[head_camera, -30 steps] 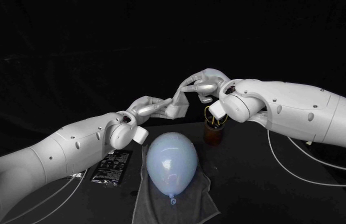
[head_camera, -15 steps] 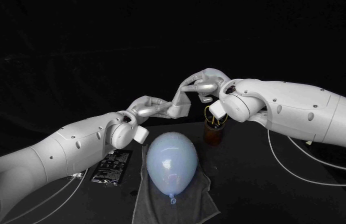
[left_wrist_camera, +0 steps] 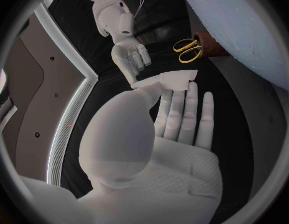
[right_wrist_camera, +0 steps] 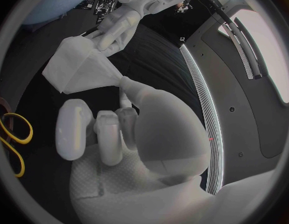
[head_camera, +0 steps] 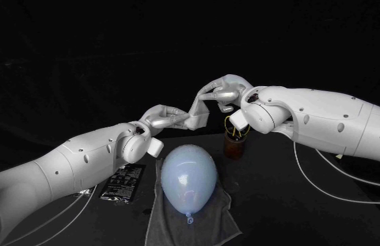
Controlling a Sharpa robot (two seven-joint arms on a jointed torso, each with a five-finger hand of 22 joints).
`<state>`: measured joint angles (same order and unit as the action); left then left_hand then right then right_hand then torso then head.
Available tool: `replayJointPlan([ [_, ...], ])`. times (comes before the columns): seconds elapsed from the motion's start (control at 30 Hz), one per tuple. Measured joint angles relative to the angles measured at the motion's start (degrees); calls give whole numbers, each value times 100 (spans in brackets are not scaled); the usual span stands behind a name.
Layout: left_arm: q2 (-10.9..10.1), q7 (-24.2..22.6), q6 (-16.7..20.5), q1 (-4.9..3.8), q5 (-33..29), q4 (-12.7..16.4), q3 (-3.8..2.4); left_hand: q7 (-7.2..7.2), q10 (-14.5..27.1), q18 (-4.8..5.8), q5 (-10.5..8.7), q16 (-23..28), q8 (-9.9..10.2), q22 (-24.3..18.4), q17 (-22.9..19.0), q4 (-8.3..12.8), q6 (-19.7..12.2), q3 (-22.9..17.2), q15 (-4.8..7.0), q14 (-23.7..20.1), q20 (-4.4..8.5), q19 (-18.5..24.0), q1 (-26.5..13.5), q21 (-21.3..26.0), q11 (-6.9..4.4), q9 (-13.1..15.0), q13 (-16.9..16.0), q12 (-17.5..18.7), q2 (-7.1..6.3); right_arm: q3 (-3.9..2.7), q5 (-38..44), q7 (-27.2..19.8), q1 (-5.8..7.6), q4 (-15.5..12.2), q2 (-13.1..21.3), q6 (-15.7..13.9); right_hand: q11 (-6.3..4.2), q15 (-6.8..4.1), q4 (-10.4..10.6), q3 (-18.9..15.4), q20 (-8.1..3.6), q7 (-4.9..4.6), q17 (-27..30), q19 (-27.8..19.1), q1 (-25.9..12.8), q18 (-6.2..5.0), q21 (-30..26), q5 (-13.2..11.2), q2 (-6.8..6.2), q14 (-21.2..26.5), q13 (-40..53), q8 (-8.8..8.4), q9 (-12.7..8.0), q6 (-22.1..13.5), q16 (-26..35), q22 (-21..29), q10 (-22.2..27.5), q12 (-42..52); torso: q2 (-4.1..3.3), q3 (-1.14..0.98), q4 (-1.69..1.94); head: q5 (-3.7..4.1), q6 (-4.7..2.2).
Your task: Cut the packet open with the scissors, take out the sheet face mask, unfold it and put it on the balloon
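Observation:
A folded white sheet mask point(head_camera: 198, 113) hangs in the air between my two hands, above the table's far side. My left hand point(head_camera: 165, 117) pinches its lower edge and my right hand point(head_camera: 221, 90) grips its upper end. The right wrist view shows the mask point(right_wrist_camera: 82, 67) still folded, with the left hand point(right_wrist_camera: 122, 25) on its far corner. The pale blue balloon point(head_camera: 188, 180) lies on a grey towel point(head_camera: 213, 224) in front of me. The black packet point(head_camera: 123, 183) lies flat to the balloon's left. Yellow-handled scissors point(left_wrist_camera: 189, 51) stand in a brown cup point(head_camera: 234, 146).
The brown cup with the scissors stands just right of the balloon, under my right wrist. White cables point(head_camera: 333, 185) trail over the table on the right.

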<state>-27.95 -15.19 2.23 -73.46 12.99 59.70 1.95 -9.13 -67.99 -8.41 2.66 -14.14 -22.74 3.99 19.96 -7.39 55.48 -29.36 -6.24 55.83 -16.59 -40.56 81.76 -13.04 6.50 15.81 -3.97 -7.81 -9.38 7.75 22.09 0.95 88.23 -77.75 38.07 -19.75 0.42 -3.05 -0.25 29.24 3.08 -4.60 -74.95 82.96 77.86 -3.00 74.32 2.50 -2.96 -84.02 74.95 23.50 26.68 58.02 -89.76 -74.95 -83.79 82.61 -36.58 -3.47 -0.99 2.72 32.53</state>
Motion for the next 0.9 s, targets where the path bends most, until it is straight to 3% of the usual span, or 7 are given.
replayJointPlan([
  [0.13, 0, -10, 5, 0, 5, 6, 0, -97, 55, 0, 0, 0, 62, 0, 3, 68, -85, -37, -15, -16, 0, 0, 17, 34, 81, -26, 29, 119, -69, 0, 3, 2, 0, 0, -3, -1, 0, 0, 0, 0, 0, 0, 1, 0, 0, 0, 0, 0, 0, 0, -1, 0, 1, -1, 2, 0, 0, -2, -1, 0, -1, 1, 0],
  [0.23, -3, -24, -14, 0, 5, 15, 0, -212, 334, 8, 0, 88, 307, -17, 0, -5, -483, 72, -124, -150, -12, 101, -191, 127, 219, -134, 34, 278, -276, 0, 4, 3, 0, -1, -4, -1, 0, 0, 0, 0, 0, 0, 4, 0, 0, 0, 0, -8, 0, 0, -2, 0, 2, -2, 16, 0, 0, -3, -1, -1, -1, 9, -7],
  [0.3, -5, -41, -48, 2, 5, 20, -1, -236, 639, 183, 0, 246, 544, -67, -64, -64, -900, 277, -241, -433, -15, 613, -355, 345, 349, -225, 36, 393, -440, 0, 6, 4, 0, -4, -5, -1, 0, 0, 0, 0, 0, 0, 5, 0, 0, 0, 0, -9, 0, 1, -2, 0, 3, -2, 8, 0, 0, -3, -1, -1, -2, 12, -8],
  [0.33, -6, -51, -69, 2, 5, 22, -1, -205, 851, 278, 0, 348, 622, -90, -109, -71, -1042, 392, -321, -596, -17, 988, -371, 491, 435, -261, 36, 409, -456, 0, 6, 4, 0, -5, -6, -2, 0, 0, 0, -1, 0, 0, 5, 0, 0, 0, 0, -9, 0, 0, -3, 0, 3, -2, 2, 1, 0, -4, -1, -1, -2, 13, -9],
  [0.4, -7, -71, -127, 2, 6, 26, -1, -140, 1114, 362, 0, 496, 687, -125, -183, -72, -1133, 613, -416, -812, -19, 1548, -371, 696, 536, -290, 36, 411, -456, 0, 8, 5, 0, -7, -7, -2, 0, 1, 0, -1, 1, -1, 5, -1, 0, 0, 0, -10, 0, 1, -4, 0, 5, -4, -5, 1, 0, -7, -1, -1, -2, 18, -10],
  [0.63, 2, -128, -333, 1, 19, 37, 0, -156, 1207, 363, 0, 602, 687, -140, -271, 54, -1118, 768, -422, -936, -21, 1825, -77, 804, 433, -296, 25, 380, -238, 0, 17, 9, 0, -26, -6, -1, 0, 9, -1, -1, 1, 14, 4, -1, 0, 0, 0, 15, 0, 10, -5, -4, 5, 9, -4, 5, 0, 8, -1, -2, -2, 20, -11],
  [0.9, 18, -152, -501, 1, 69, 39, 0, -122, 1176, 362, 0, 625, 653, -140, -302, 180, -1044, 736, -408, -923, -19, 1886, 117, 804, 362, -295, 26, 358, -152, 0, 28, 11, 0, -49, -5, -1, 0, 10, -5, -6, 1, 22, 0, -1, 0, 0, 0, 15, 0, 10, -1, -14, 4, 0, -2, 3, 0, 8, -1, -3, -3, 19, -1],
])
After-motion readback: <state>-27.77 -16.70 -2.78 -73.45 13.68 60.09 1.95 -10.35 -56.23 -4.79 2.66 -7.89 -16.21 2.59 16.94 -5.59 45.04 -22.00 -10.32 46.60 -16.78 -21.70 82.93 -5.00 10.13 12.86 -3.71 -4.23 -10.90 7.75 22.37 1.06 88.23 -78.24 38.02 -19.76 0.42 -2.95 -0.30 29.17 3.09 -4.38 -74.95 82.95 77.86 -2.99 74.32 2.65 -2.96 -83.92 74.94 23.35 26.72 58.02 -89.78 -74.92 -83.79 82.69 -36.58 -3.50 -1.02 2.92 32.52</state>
